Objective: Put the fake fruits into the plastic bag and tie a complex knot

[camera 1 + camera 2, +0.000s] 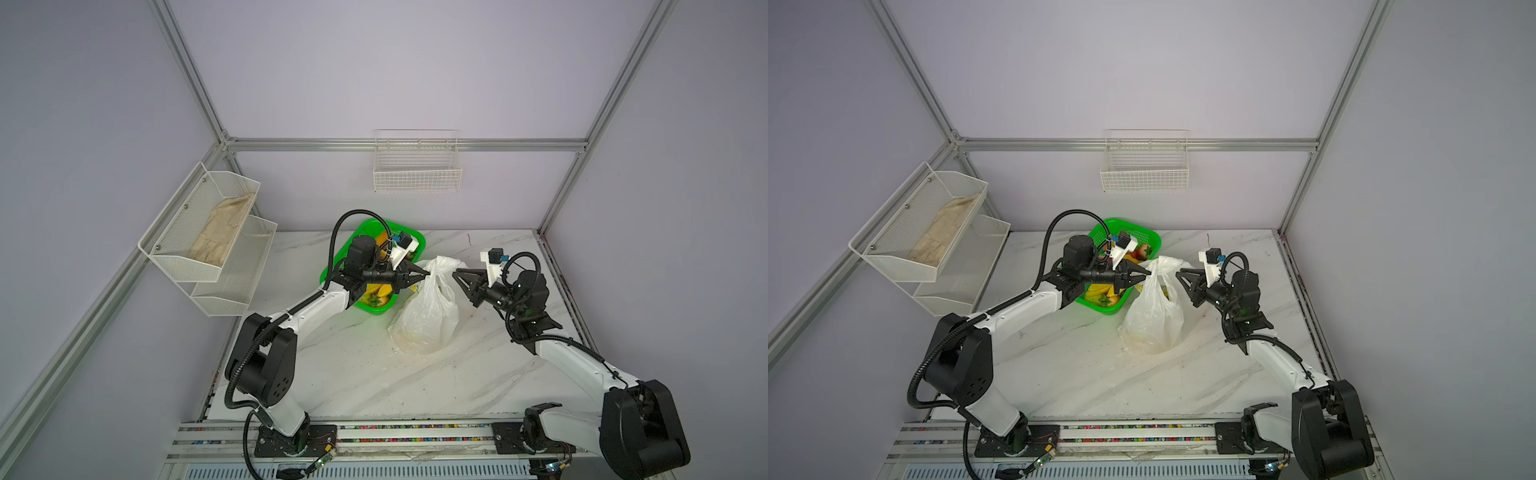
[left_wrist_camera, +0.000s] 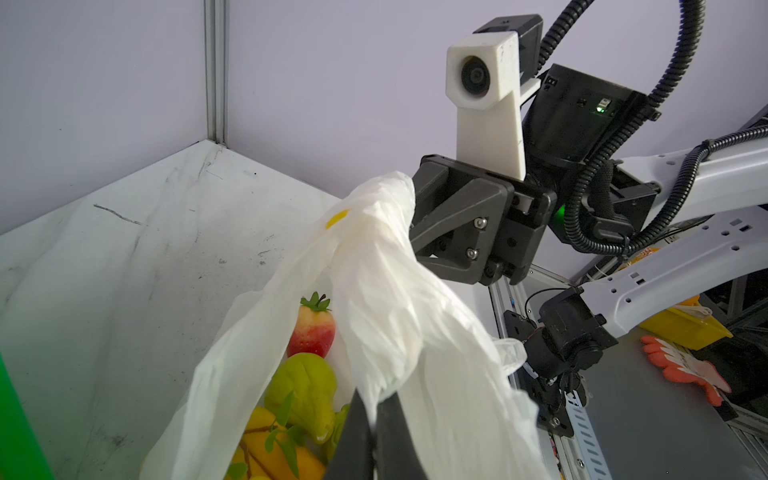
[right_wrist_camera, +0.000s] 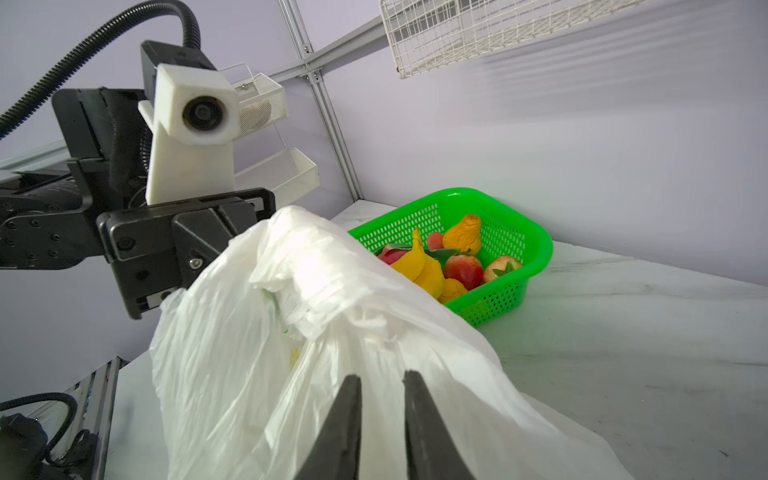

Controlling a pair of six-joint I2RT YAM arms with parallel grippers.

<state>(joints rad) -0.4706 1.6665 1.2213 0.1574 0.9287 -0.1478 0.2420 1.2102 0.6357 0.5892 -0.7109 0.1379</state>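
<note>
The plastic bag [image 1: 428,316] [image 1: 1154,316] stands on the marble table, its top gathered into a twisted bunch [image 1: 441,265]; I cannot tell whether this is the knot. My left gripper [image 1: 427,273] [image 2: 375,400] is shut on a twisted handle strand of the bag. My right gripper [image 1: 455,272] [image 3: 382,376] is at the bag's other side, slightly open, with the white plastic just beyond its tips. Inside the bag lie a strawberry [image 2: 311,328], a green pear [image 2: 303,386] and yellow fruit [image 2: 270,449]. More fake fruits [image 3: 461,268] sit in the green basket [image 3: 536,249].
The green basket [image 1: 415,239] stands behind the bag, under my left arm. On the left wall hangs a white mesh shelf [image 1: 232,266] with a beige cloth [image 1: 220,235]. A white wire basket [image 1: 417,174] hangs on the back wall. An aluminium rail [image 1: 415,432] runs along the front edge.
</note>
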